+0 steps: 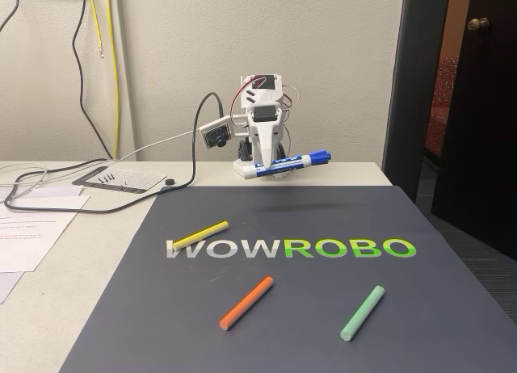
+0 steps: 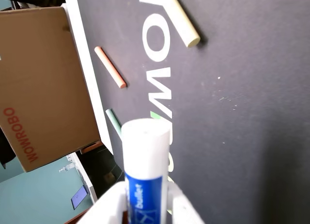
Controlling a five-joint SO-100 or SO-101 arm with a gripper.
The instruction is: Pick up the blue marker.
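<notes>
Gripper (image 1: 269, 161) held marker (image 1: 292, 162) clear above mat (image 1: 428, 308), jaws clamped on white barrel, nearly closed. Marker roughly level, blue cap right in fixed view. Wrist view: barrel (image 2: 144, 161) between jaws.

One blue marker (image 1: 289, 162) and three coloured sticks (yellow (image 1: 199, 234), orange (image 1: 245, 303), green (image 1: 362, 312)).

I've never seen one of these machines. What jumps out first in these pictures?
A small white arm at the back of the table holds the blue marker sideways in its tool, lifted above the dark mat. On the mat lie a yellow stick, an orange stick and a green stick, around the bright WOWROBO lettering.
</notes>
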